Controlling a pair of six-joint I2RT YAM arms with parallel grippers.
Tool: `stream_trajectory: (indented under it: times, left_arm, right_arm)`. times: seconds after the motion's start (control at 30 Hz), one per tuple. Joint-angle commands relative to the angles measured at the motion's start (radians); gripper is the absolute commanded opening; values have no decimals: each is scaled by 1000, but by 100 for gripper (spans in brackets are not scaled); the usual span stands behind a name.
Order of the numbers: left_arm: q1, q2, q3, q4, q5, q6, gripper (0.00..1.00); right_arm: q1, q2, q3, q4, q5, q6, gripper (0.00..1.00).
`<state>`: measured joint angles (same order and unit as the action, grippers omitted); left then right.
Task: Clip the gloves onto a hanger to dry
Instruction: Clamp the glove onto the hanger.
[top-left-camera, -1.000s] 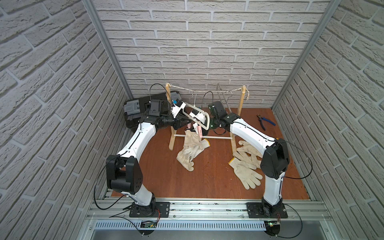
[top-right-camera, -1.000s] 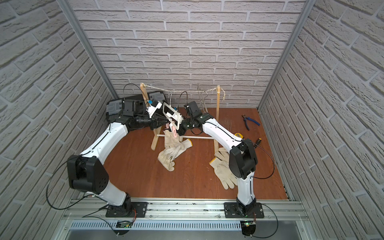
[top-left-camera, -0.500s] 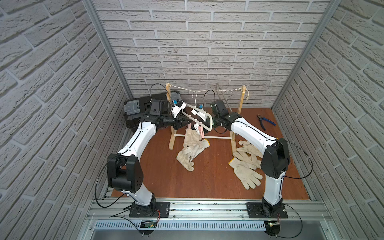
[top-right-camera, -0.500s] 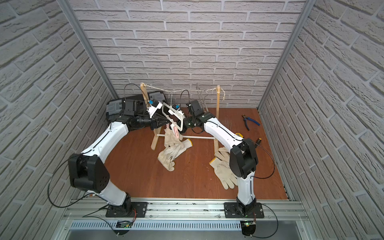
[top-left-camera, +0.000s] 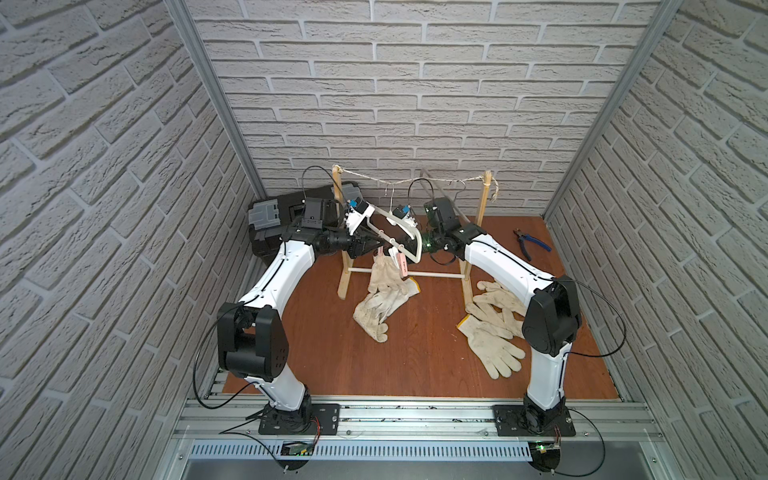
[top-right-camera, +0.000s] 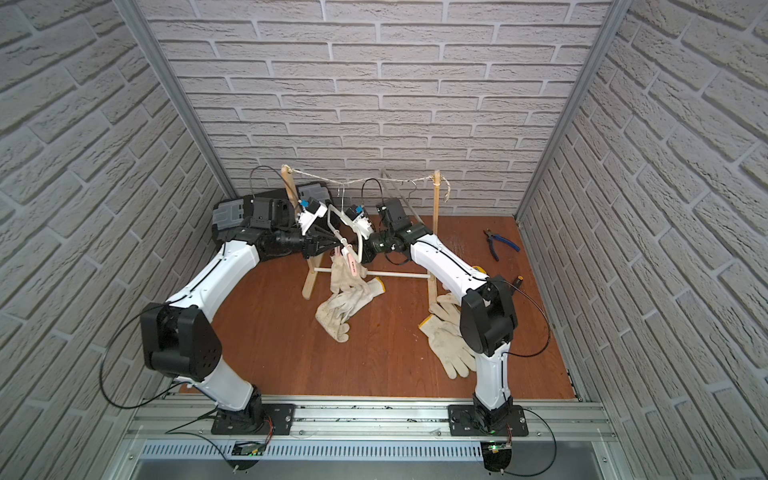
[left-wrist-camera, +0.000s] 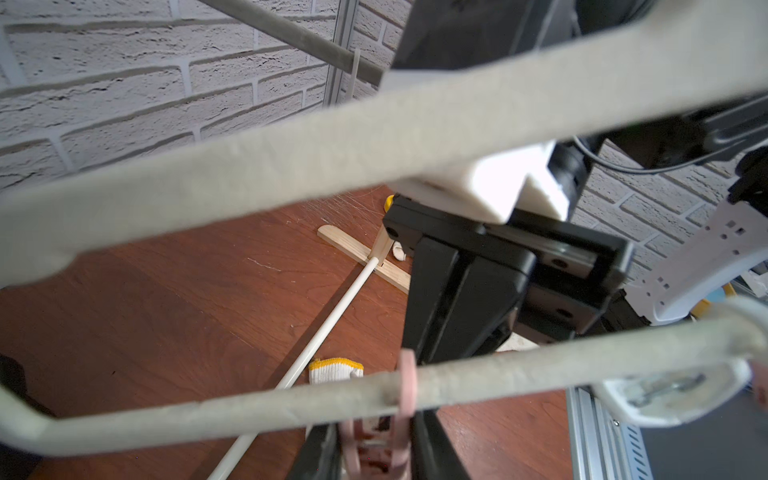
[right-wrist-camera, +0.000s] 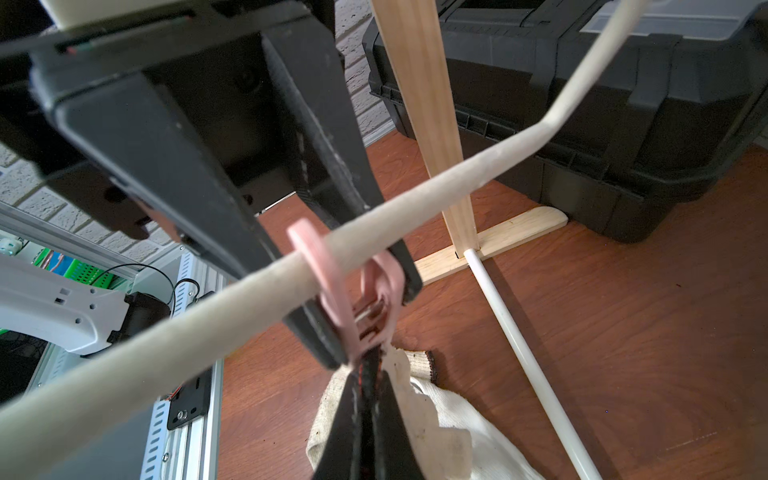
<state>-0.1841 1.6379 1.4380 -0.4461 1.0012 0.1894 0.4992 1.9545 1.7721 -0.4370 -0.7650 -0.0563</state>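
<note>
On white hanger (right-wrist-camera: 208, 307) bar, pink clip (right-wrist-camera: 332, 291) between opening jaws of left hand (top-left-camera: 378, 245), right hand (right-wrist-camera: 366, 386) clenched on cuff of glove (top-left-camera: 384, 272) hanging just under that clip, other gloves (top-left-camera: 492, 336) lying on brown worktop (top-left-camera: 415, 365) below it and beside right arm

A pale, felt-covered hanger (right-wrist-camera: 415, 195) hangs tilted from a string, with a pink clip (right-wrist-camera: 332, 282) on its lower bar. One off-white knitted glove (top-left-camera: 384, 274) dangles at the clip, fingers down. More soiled gloves (top-left-camera: 376, 311) lie crumpled on the floor beneath. Another heap (top-left-camera: 492, 336), yellow-edged at a cuff, lies well apart.
</note>
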Motion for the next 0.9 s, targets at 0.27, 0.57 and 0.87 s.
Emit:
stream_trajectory:
  times: [0.27, 0.57, 0.87]
  left_arm:
    - [3, -6, 25, -51, -112, 2, 55]
    - [9, -66, 14, -111, -299, -20, 72]
    - [-20, -116, -76, -177, -492, -76, 75]
  right_arm:
    - [-2, -45, -6, 67, 62, -20, 22]
    - [-2, -93, -44, 54, 226, -64, 46]
    - [-2, -126, -83, 56, 353, -77, 61]
